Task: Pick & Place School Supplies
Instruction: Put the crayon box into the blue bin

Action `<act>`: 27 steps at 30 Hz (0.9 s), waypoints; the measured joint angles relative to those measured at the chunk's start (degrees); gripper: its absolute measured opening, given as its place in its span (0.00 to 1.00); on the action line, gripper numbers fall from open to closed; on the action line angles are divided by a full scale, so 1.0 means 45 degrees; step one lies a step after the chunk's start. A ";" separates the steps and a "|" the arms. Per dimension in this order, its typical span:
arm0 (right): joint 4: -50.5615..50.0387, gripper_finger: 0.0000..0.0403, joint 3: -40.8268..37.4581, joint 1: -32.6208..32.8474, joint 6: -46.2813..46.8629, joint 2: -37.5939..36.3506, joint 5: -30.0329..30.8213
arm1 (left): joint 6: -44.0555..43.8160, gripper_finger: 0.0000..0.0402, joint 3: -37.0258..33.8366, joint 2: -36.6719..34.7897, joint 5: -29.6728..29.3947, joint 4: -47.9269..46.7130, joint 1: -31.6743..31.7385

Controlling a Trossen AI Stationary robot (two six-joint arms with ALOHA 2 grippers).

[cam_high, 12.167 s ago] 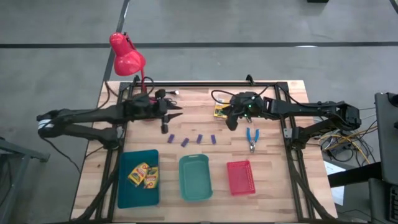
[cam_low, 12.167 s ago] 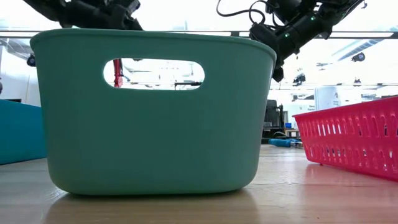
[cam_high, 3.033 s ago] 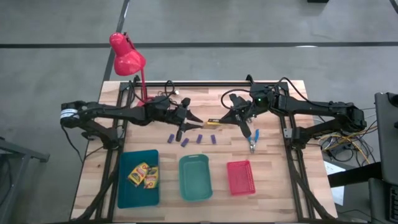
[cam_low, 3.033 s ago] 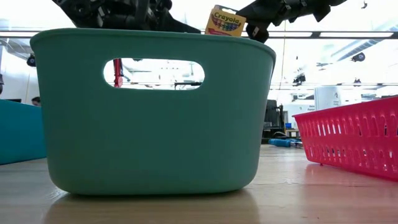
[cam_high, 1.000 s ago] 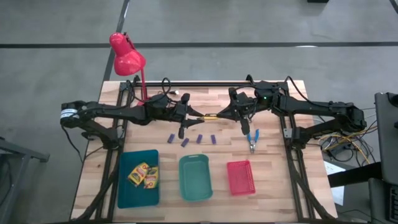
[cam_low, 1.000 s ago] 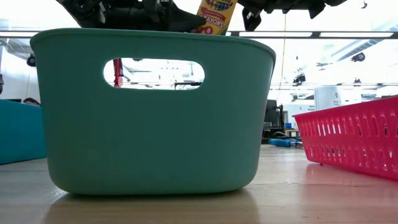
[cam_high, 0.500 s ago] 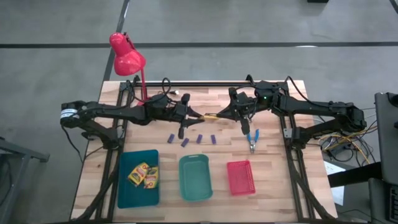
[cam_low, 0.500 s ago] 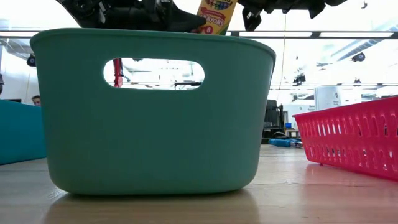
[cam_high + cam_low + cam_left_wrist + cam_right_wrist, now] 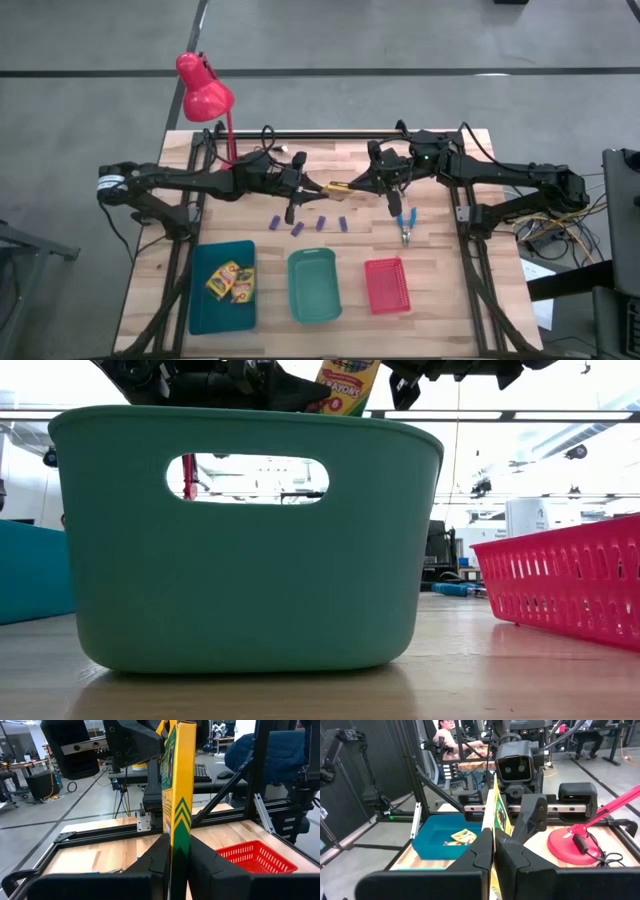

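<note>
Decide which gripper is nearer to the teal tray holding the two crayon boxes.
Left. The left gripper, shut on the handed-over crayon box above mid-table, sits closer to the teal tray at the near left. The right gripper, also shut on that box, is slightly farther toward the right.

Seen edge-on, a yellow-green crayon box [image 9: 178, 795] standing upright, pinched at its near end by the left gripper [image 9: 175, 857] with both dark fingers [image 9: 156, 856] pressed against its sides. Clamped at its far end by the right gripper [image 9: 137, 745]. Beyond, a wooden table [image 9: 100, 855] carrying a red tray [image 9: 250, 855].
</note>
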 joint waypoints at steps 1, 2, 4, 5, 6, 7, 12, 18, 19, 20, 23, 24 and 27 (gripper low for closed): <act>0.0000 0.02 0.0000 0.0000 0.0046 0.0000 0.0000 | -0.0010 0.10 0.0000 0.0000 0.0005 0.0000 -0.0002; 0.0000 0.02 -0.0004 0.0000 0.0104 0.0000 0.0004 | -0.0011 0.10 0.0000 0.0000 0.0010 0.0000 -0.0002; 0.0000 0.02 -0.0002 0.0000 0.0151 0.0000 0.0054 | -0.0021 0.09 0.0000 0.0000 0.0029 0.0000 -0.0002; 0.0000 0.02 -0.0002 0.0000 0.0146 0.0000 0.0067 | -0.0021 0.09 0.0000 0.0000 0.0034 0.0000 0.0000; 0.0000 0.02 -0.0002 0.0000 0.0136 0.0000 0.0074 | -0.0021 0.09 0.0000 0.0000 0.0035 0.0000 0.0000; 0.0000 0.02 -0.0001 0.0000 0.0112 0.0000 0.0077 | -0.0021 0.09 0.0000 0.0000 0.0035 0.0000 0.0000; 0.0000 0.02 -0.0005 0.0000 -0.0061 0.0000 0.0082 | -0.0025 0.09 0.0000 0.0000 0.0035 0.0000 0.0000; 0.0000 0.02 -0.0005 0.0000 -0.0057 0.0000 0.0092 | -0.0025 0.09 0.0000 0.0000 0.0035 0.0000 0.0000; 0.0000 0.02 -0.0001 0.0000 -0.0009 0.0000 0.0088 | -0.0025 0.09 0.0000 0.0000 0.0035 0.0000 0.0000; 0.0000 0.02 -0.0005 0.0000 0.0053 0.0000 0.0092 | -0.0023 0.09 0.0000 0.0000 0.0035 0.0000 0.0000; 0.0000 0.02 -0.0002 0.0000 0.0282 0.0000 0.0095 | -0.0025 0.09 0.0000 -0.0005 0.0035 0.0000 0.0000; -0.0001 0.02 -0.0004 0.0000 0.0287 0.0000 0.0092 | -0.0025 0.09 0.0000 -0.0005 0.0035 0.0000 0.0000; 0.0000 0.04 -0.0005 0.0000 0.0291 0.0000 0.0092 | -0.0025 0.09 0.0000 -0.0005 0.0035 -0.0003 0.0000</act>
